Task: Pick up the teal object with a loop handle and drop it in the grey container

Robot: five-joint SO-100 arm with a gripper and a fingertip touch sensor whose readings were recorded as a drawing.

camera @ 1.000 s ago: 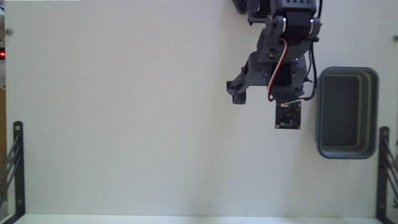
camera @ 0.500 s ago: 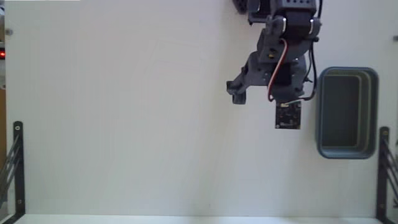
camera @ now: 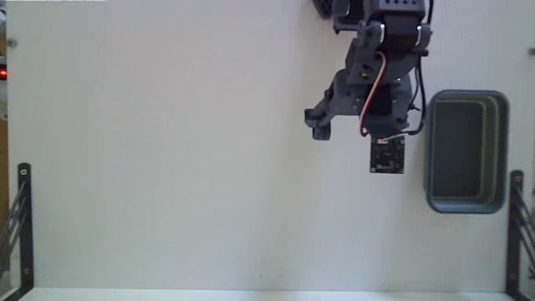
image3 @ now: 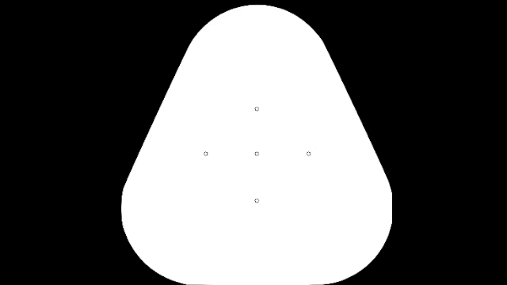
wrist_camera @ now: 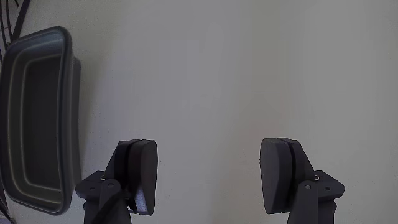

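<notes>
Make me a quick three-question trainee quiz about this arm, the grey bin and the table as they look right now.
1. True or false: the gripper is holding something.
2. In the fixed view, on which side of the arm does the grey container sit: A left, B right, C below?
3. Is the teal object visible in either view?

Key:
1. False; the jaws stand wide apart with only bare table between them.
2. B.
3. No; it appears neither on the table nor in the visible part of the container.
</notes>
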